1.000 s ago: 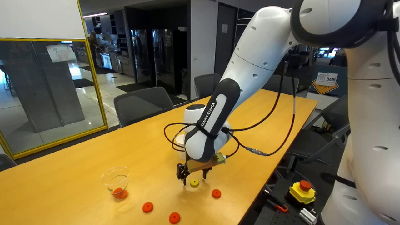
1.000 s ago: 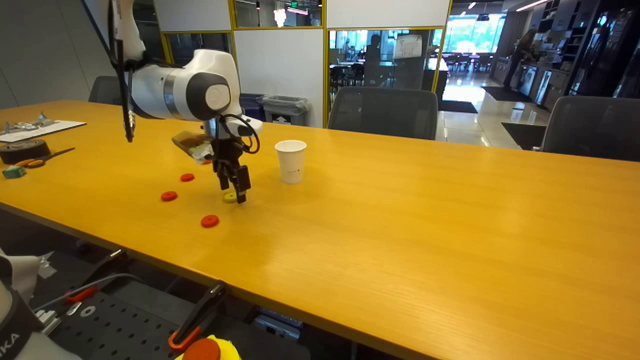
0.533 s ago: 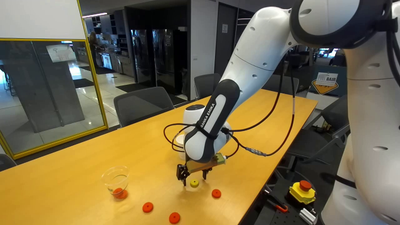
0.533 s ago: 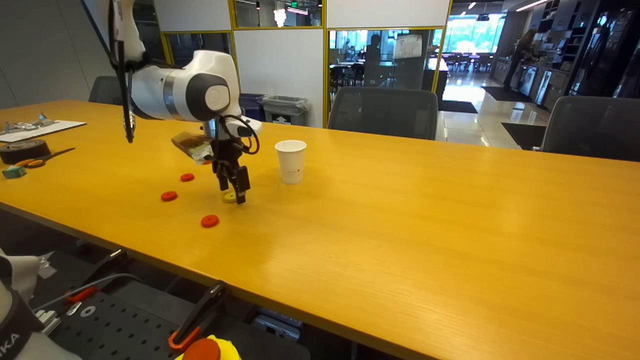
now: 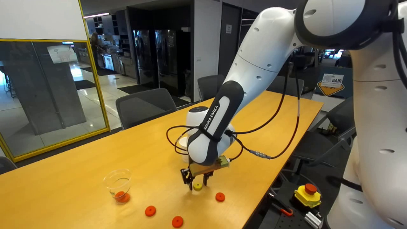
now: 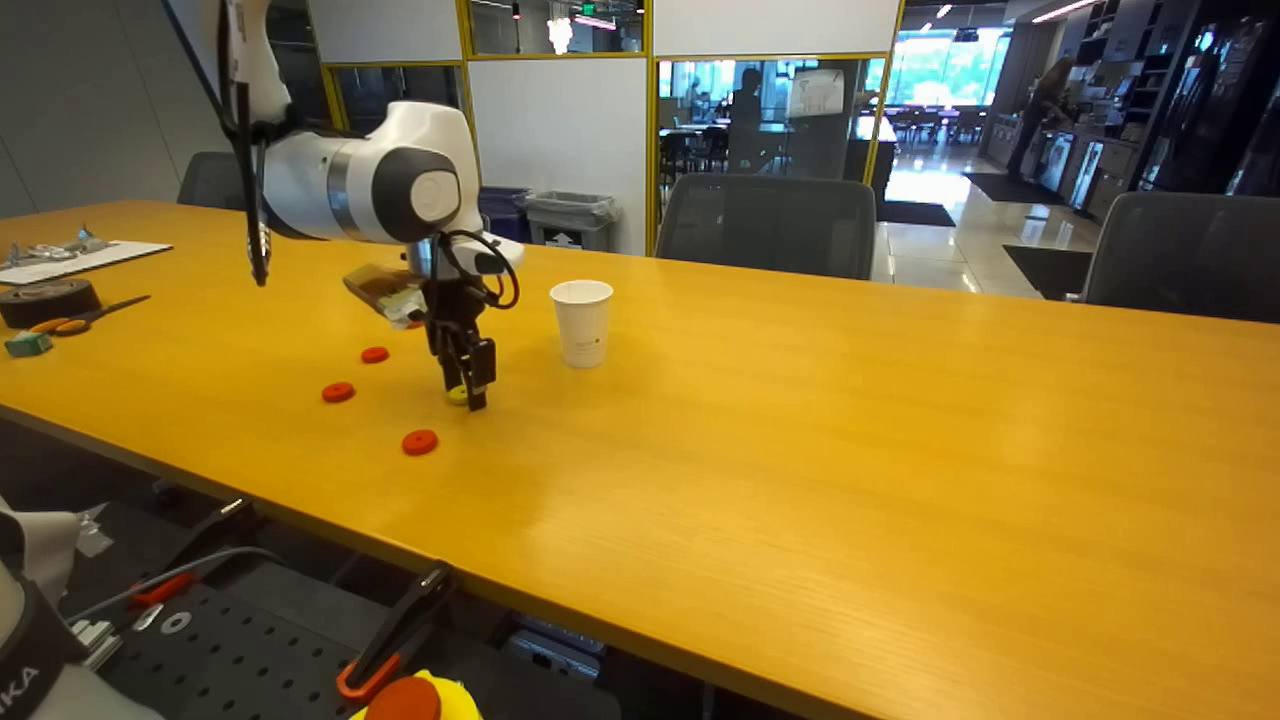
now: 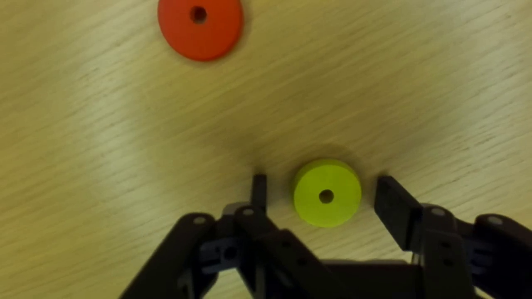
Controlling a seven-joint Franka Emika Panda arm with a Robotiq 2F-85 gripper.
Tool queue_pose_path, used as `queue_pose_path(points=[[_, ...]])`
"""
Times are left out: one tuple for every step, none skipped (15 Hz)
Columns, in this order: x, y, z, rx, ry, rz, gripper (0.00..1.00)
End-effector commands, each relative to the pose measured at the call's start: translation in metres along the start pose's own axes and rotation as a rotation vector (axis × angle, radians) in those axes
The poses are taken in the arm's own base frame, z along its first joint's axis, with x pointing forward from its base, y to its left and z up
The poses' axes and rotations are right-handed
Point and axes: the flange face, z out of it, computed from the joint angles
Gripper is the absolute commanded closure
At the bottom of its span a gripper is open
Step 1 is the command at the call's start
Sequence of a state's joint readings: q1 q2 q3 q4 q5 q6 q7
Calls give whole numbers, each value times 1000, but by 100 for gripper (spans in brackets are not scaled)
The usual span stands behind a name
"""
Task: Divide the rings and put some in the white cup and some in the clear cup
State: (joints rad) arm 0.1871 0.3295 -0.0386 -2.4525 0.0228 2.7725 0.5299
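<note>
In the wrist view my gripper (image 7: 321,187) stands open around a yellow ring (image 7: 318,211), with a visible gap on each side of it. That ring lies flat on the table; a red ring (image 7: 203,39) is farther up in the same view. Three loose red rings, one (image 5: 150,211), another (image 5: 177,221) and a third (image 5: 220,197), lie around my gripper in an exterior view. The clear cup (image 5: 111,182) stands upright with red (image 5: 121,196) at its bottom; how many pieces is unclear. Upright and partly behind my arm, the white cup (image 6: 582,325) has its inside hidden.
A tape roll (image 6: 48,302), scissors (image 6: 72,327), a small green block (image 6: 28,344) and a white board (image 6: 95,262) lie at the table's far end. Below the table edge sits a red button on a yellow base (image 5: 307,197). Cables loop beside the arm.
The fingers have drawn closer together on either side of the yellow ring. My arm has hardly moved, and the rings and cups stay where they were.
</note>
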Motion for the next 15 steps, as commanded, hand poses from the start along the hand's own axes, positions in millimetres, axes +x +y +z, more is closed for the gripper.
queue_pose_path(points=[[6, -4, -5, -3, 15, -3, 64], [7, -4, -7, -5, 19, -2, 71], [8, -3, -8, -4, 20, -1, 80], [9, -2, -9, -6, 19, 1, 81], [10, -1, -10, -7, 19, 3, 79], [11, 1, -12, -9, 18, 4, 79], [13, 3, -17, -11, 19, 10, 79], [17, 7, -23, -12, 31, 17, 79], [23, 12, -31, -11, 44, 27, 79], [29, 17, -41, -9, 63, 36, 79], [36, 22, -53, -7, 84, 44, 79], [44, 26, -65, -5, 104, 47, 79], [53, 28, -79, -5, 129, 51, 79], [59, 31, -91, -7, 147, 49, 79], [67, 30, -105, -10, 169, 47, 79]])
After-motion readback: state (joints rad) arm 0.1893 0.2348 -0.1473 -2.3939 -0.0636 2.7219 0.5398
